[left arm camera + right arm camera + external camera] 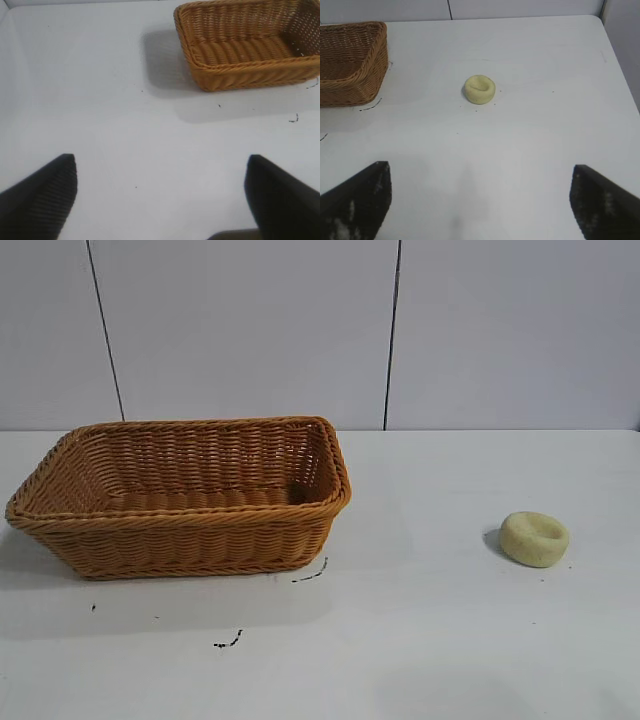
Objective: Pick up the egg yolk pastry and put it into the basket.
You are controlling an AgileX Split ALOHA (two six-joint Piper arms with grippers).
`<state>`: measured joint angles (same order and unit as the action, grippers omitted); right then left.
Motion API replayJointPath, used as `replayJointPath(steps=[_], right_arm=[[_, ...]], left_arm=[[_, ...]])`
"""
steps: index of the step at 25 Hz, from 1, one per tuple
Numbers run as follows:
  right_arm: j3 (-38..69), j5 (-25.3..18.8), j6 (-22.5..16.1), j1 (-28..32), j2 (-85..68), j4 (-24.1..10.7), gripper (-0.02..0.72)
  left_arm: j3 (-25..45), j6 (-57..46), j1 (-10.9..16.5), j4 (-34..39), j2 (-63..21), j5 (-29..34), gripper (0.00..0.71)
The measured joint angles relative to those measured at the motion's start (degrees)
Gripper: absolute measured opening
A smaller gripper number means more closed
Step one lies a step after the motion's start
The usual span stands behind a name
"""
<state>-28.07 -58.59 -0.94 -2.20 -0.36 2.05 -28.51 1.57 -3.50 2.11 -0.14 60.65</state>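
The egg yolk pastry (534,538), a small pale yellow puck with a dimple on top, lies on the white table at the right; it also shows in the right wrist view (479,89). The orange-brown wicker basket (180,522) stands empty at the left and shows in the left wrist view (240,75) and partly in the right wrist view (350,90). My right gripper (481,172) is open and empty, well short of the pastry. My left gripper (161,162) is open and empty, away from the basket. Neither gripper shows in the exterior view.
The white table (400,640) has a few small dark marks near the basket (312,574). A grey panelled wall (250,330) stands behind. The table's rounded corner and edge (605,30) show in the right wrist view.
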Motion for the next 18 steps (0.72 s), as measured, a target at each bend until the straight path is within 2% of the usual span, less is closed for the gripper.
replayJointPath(steps=[13,18], right_arm=[[0.0,0.0,0.0,0.0,0.5,0.1,0.696],[-3.0,-0.4,0.0,0.0,10.8,0.6,0.696]], left_arm=[[0.0,0.0,0.0,0.0,0.0,0.0,0.693],[0.0,0.0,0.0,0.0,0.0,0.0,0.693]])
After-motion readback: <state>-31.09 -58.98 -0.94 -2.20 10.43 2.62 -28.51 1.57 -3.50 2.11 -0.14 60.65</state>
